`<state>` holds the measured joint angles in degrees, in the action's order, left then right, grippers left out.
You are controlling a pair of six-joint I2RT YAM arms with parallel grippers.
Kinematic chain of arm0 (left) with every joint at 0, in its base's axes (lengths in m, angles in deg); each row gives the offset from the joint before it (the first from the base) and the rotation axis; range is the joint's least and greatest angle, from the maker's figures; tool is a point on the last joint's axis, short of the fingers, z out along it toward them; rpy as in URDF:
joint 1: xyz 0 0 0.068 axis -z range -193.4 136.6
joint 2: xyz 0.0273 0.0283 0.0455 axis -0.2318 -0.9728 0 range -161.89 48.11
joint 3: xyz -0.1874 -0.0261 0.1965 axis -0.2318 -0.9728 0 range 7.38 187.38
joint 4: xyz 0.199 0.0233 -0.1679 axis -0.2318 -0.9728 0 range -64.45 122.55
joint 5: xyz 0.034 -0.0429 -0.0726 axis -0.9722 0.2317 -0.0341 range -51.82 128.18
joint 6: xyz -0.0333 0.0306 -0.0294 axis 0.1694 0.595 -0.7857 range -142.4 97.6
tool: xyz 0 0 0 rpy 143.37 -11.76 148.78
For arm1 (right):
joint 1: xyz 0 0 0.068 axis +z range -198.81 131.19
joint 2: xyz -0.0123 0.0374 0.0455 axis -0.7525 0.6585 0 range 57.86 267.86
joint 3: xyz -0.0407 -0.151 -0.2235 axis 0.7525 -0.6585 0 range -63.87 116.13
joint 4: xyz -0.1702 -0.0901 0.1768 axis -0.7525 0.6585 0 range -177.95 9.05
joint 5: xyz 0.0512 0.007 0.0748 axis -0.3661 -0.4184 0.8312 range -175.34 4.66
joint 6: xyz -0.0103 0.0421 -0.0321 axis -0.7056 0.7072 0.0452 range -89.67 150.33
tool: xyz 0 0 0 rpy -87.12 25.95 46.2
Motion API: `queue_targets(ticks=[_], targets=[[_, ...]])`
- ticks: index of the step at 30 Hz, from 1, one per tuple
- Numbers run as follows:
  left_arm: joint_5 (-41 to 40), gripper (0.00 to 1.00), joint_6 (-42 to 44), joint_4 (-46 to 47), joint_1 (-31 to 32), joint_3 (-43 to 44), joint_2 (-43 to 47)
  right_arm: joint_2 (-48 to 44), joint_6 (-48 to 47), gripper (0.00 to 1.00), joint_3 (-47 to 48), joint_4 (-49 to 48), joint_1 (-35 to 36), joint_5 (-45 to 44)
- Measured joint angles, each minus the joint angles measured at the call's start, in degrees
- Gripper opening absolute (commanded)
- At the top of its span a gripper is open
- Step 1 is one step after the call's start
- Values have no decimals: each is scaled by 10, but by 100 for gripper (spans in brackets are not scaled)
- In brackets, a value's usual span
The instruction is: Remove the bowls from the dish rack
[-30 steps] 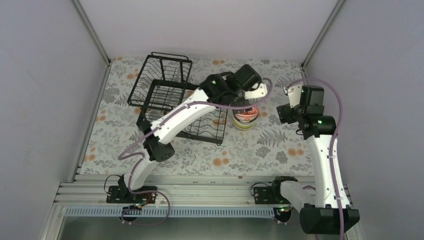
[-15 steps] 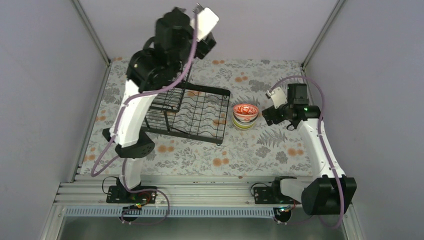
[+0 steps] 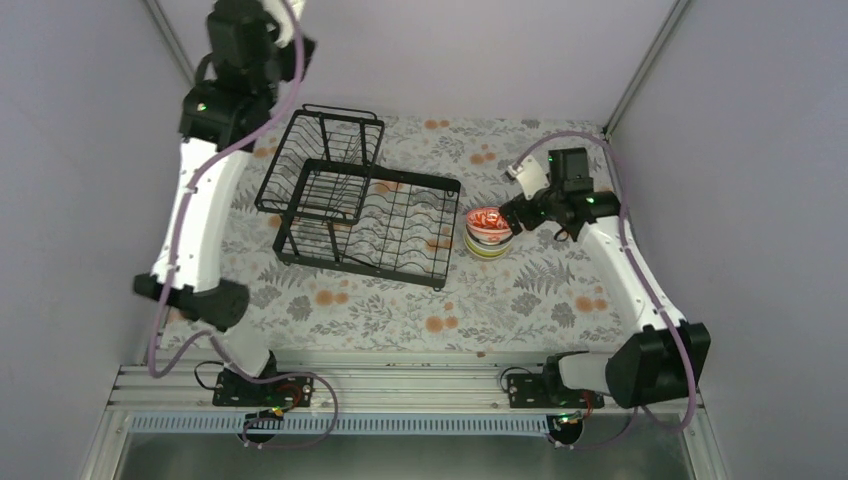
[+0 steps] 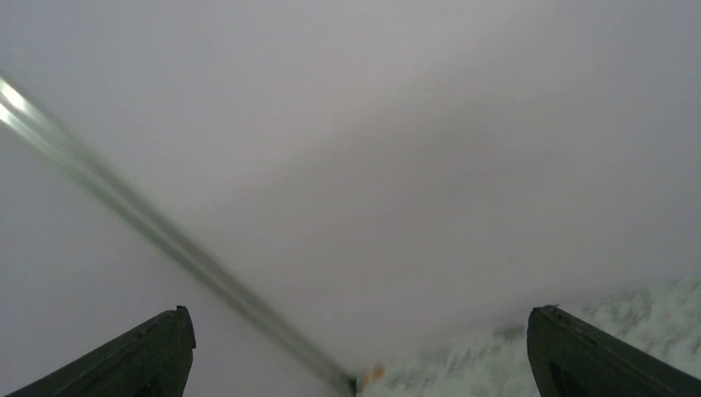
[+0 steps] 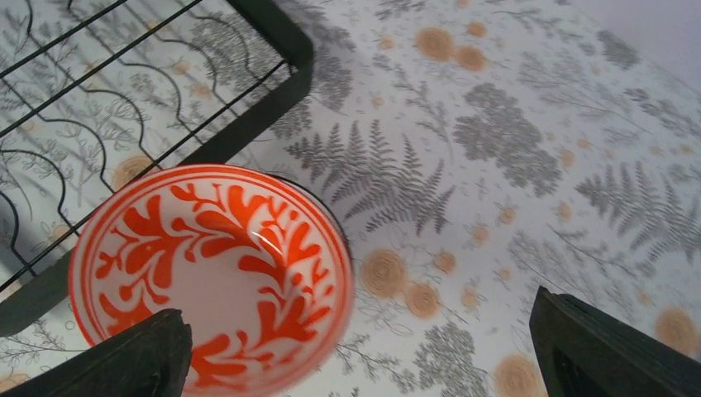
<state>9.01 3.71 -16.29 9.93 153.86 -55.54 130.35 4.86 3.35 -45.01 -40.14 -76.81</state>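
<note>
Floral-print cloth [image 3: 520,300] covers the table, grey walls on three sides. Nearest the cam: alu rail [image 3: 400,385] at the table's front edge w/ both arm bases bolted on.

R arm leans in from the near-right, wrist over the cloth's right-centre. Right gripper [image 5: 357,306] is spread wide, gripping nothing. Its wrist view shows the patterned bowl, part of the rack and the cloth, with the two black fingers [image 5: 140,360] at the bottom corners. It hovers just above and to the right of the bowl stack; whether a finger touches the rim, can't tell.

Bowls [image 3: 489,233] sit stacked on the cloth, outside the rack, just beside its right end. Top one is the red-orange patterned bowl [image 5: 211,273], upright, leaf motif inside. A pale green one is at the bottom. The one btwn is hard to make out.

Dish rack [image 3: 385,225], black wire, lies at an angle mid-table. Divider section is nearer the bowls, the taller basket section [image 3: 330,150] at the far-left end.

L arm reaches high at the far-left corner, well apart from the rack and bowls. Left gripper [image 4: 357,313] also gapes wide w/ nothing in it, aimed at the blurred wall corner and a strip of cloth.
</note>
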Motion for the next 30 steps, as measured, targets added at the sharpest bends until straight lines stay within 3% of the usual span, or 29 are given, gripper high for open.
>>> queue_targets(ticks=[4, 7, 12, 19, 23, 30], targets=[[64, 100, -4, 169, -125, -337, 154, 37, 2, 100, 1, -10, 38, -8], [84, 100, -7, 267, -173, -467, 216, 51, 7, 100, 5, -20, 55, -17], [137, 100, -42, 395, -252, -550, 227, 51, 18, 100, 5, -62, 71, -42], [187, 100, -101, 497, -355, -685, 214, 35, 27, 100, -43, -126, 104, -103], [200, 100, -118, 545, -370, -764, 203, 15, 30, 100, -95, -151, 126, -147], [209, 100, -136, 582, -370, -793, 197, -26, 29, 100, -139, -187, 135, -239]])
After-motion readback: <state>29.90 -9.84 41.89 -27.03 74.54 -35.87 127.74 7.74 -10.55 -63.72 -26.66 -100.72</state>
